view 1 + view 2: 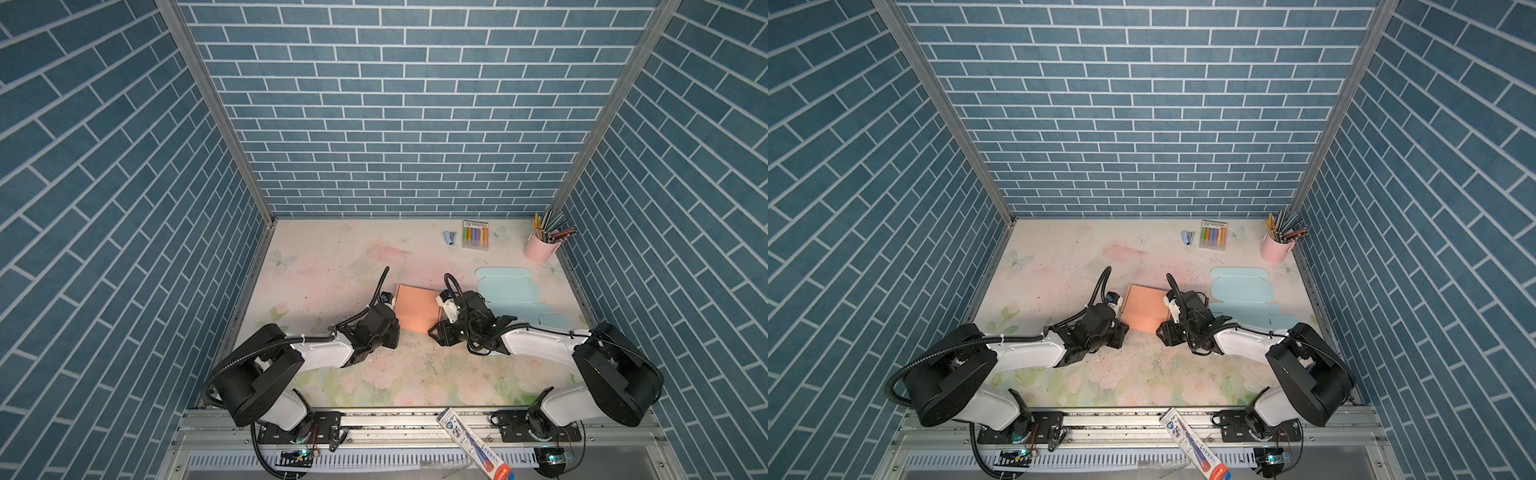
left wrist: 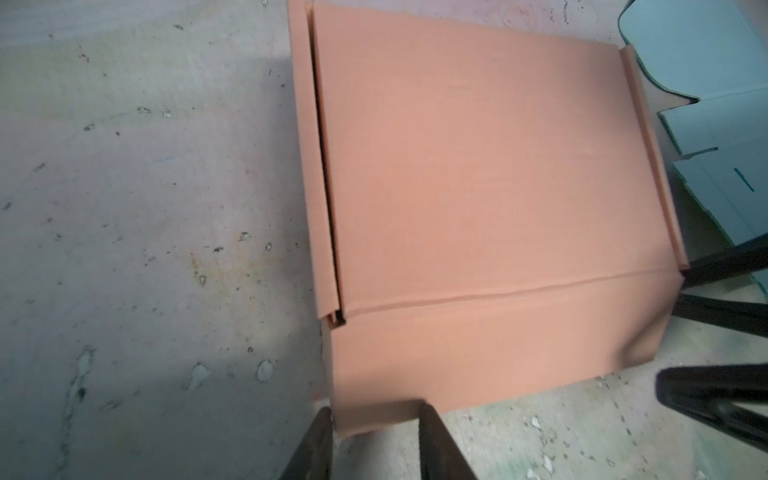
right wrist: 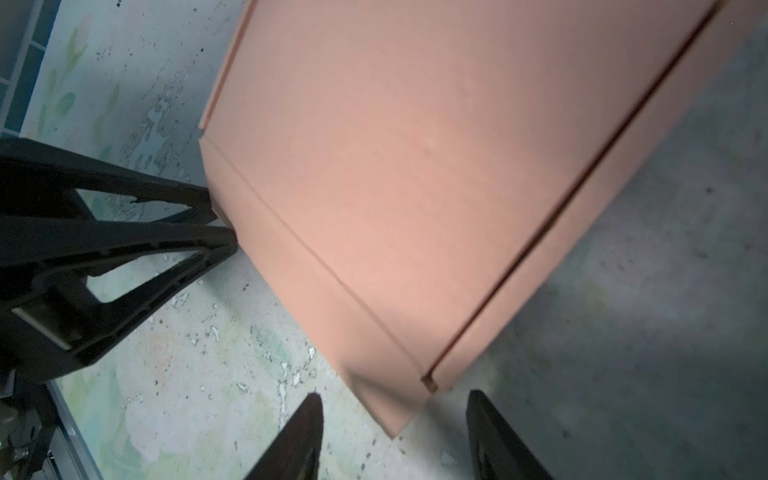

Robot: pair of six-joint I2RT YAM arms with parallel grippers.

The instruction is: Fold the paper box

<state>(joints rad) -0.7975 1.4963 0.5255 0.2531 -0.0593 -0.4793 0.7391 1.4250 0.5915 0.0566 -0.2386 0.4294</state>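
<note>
The salmon paper box [image 1: 415, 307] [image 1: 1146, 307] lies folded shut on the floral table, its lid flat on top. My left gripper [image 2: 376, 411] sits at the box's near-left corner, and the corner [image 2: 374, 415] fills the gap between both fingers. My right gripper [image 3: 395, 395] stands open at the near-right corner. That corner [image 3: 399, 411] points into the gap and touches neither finger. In both top views the wrist hides the fingertips of the left gripper [image 1: 392, 332]. The box [image 2: 478, 187] [image 3: 415, 166] fills part of both wrist views.
A flat light-blue box blank [image 1: 511, 295] lies just right of the box, behind my right arm. A pink pencil cup [image 1: 540, 247], a marker pack [image 1: 475, 235] and a small blue stapler [image 1: 449, 237] stand at the back right. A tube [image 1: 473, 440] lies across the front rail.
</note>
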